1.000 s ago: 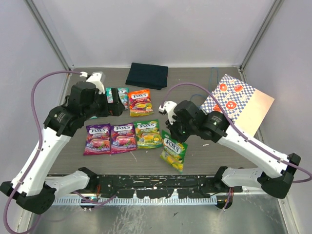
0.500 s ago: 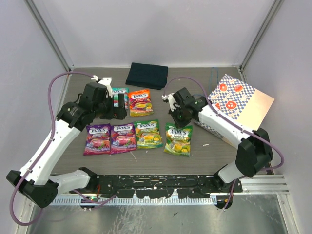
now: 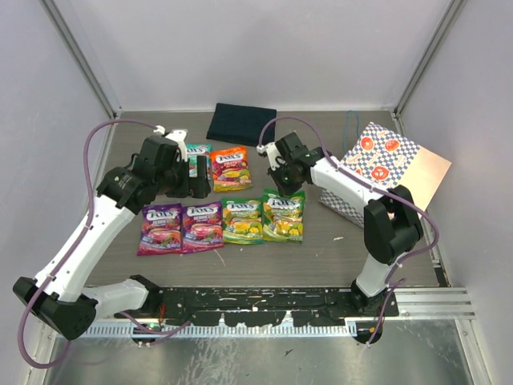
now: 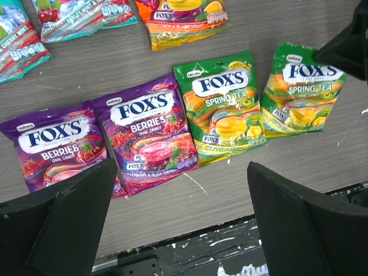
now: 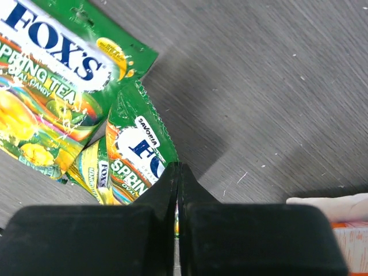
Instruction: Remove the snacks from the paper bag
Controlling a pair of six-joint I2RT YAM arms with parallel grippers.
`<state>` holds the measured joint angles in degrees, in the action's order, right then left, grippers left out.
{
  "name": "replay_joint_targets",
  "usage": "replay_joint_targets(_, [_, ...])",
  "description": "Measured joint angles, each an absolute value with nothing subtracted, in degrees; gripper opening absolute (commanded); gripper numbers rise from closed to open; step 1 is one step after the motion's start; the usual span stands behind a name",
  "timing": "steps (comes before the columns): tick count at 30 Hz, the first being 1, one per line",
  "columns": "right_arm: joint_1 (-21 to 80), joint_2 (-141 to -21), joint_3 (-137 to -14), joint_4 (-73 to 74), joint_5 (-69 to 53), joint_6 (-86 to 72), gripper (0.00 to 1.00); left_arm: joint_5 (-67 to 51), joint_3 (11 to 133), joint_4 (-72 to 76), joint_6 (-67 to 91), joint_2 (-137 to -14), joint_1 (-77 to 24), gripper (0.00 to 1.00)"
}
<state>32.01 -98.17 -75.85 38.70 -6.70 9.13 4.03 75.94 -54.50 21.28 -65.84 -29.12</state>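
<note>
While the left gripper (image 3: 192, 175) hangs over the table (image 3: 337, 241) with fingers spread wide and nothing between them, teal pouches (image 4: 80, 16) lie at the far side, partly under it in the overhead view. Along the near side runs a row of four: first purple pouch (image 3: 161, 228), second purple pouch (image 3: 202, 226), left green pouch (image 3: 243, 220), right green pouch (image 3: 284, 216); behind it lies an orange pouch (image 3: 231, 167), and farther back a folded navy cloth (image 3: 241, 123). Right gripper (image 3: 277, 189): fingers pressed together, pinching the right green pouch's top edge. Checkered paper bag (image 3: 385, 164) — on its side at far right, cream inside showing, apart from every pouch
</note>
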Motion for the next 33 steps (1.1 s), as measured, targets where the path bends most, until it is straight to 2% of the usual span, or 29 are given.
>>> replay_joint_targets(3, [31.22,-98.85,-76.69,37.95,-6.09,8.32,0.73,4.03,75.40,-54.50,21.26,-65.73,-29.12,0.98])
replay_joint_targets(4, [31.00,-98.52,-76.95,37.06,-5.26,7.60,0.92,4.05,75.16,-54.43,21.28,-65.63,-29.12,0.98])
replay_joint_targets(5, [30.85,-97.95,-76.99,35.79,-4.54,6.87,0.99,4.03,74.74,-54.26,21.28,-65.43,-29.12,0.98])
replay_joint_targets(9, [30.79,-91.64,-74.46,29.93,-2.02,4.58,1.00,3.29,72.58,-53.12,21.54,-64.20,-29.12,0.98])
replay_joint_targets(11, [30.79,-86.89,-72.25,27.68,-0.97,3.03,0.94,2.17,71.29,-51.90,21.78,-63.64,-29.12,0.98])
replay_joint_targets(13, [30.76,-81.23,-68.88,23.81,0.30,0.08,0.79,0.19,69.28,-49.65,22.48,-63.00,-29.12,0.98])
replay_joint_targets(17, [30.57,-71.00,-58.39,16.21,-1.72,-6.44,0.39,-4.16,65.65,-45.28,24.25,-62.74,-29.12,0.98])
replay_joint_targets(18, [30.30,-68.93,-55.13,14.90,-4.19,-8.27,0.31,-5.08,64.77,-44.23,24.67,-62.74,-29.12,0.98])
replay_joint_targets(20, [29.54,-67.40,-50.17,12.45,-9.91,-10.81,0.08,-6.11,63.92,-43.05,24.95,-62.74,-29.12,0.98])
replay_joint_targets(21, [28.84,-67.40,-47.44,10.79,-13.87,-12.27,0.02,-6.50,63.70,-42.54,25.10,-62.74,-29.12,0.98])
replay_joint_targets(27, [22.15,-73.78,-33.76,-3.42,-35.75,-23.27,0.01,-8.51,63.37,-39.42,25.80,-62.74,-29.12,0.98])
replay_joint_targets(33, [20.51,-81.65,-30.50,-17.80,-45.52,-30.06,0.01,-9.37,62.83,-38.35,26.13,-62.72,-29.12,0.98])
